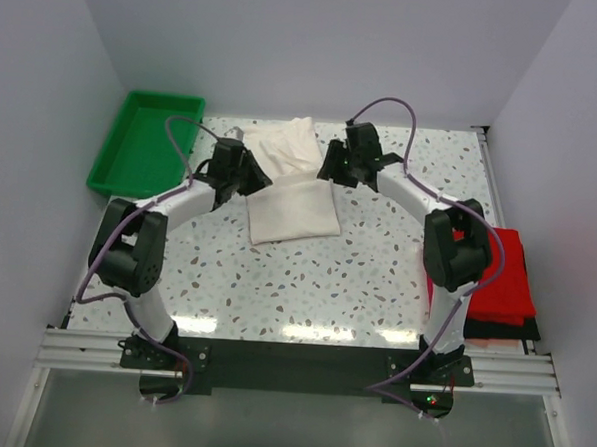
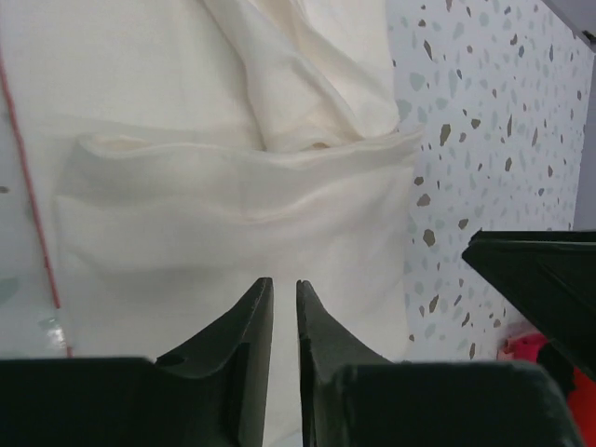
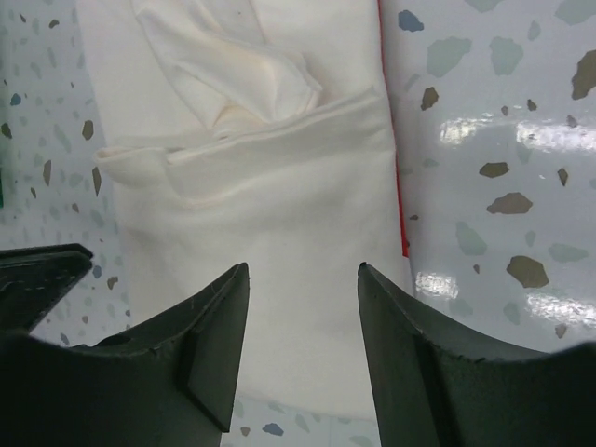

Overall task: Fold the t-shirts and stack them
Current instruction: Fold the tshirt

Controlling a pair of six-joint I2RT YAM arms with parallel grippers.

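An off-white t-shirt [image 1: 292, 201] lies folded on the speckled table, with a bunched part [image 1: 288, 143] behind the flat fold. My left gripper [image 1: 244, 173] hovers at its left edge. In the left wrist view the left gripper [image 2: 285, 282] has a narrow gap between its fingers, with nothing in it, over the cloth [image 2: 233, 233]. My right gripper [image 1: 342, 166] is at the shirt's right back corner. The right wrist view shows that gripper [image 3: 304, 267] half open above the cloth [image 3: 279, 205]. A thin red strip [image 3: 402, 214] runs along the shirt's edge. Folded red t-shirts [image 1: 506, 274] lie on a black one [image 1: 508, 333] at the right.
A green plastic tray [image 1: 148, 141] stands at the back left corner. White walls enclose the table on three sides. A metal rail [image 1: 491, 184] runs along the right side.
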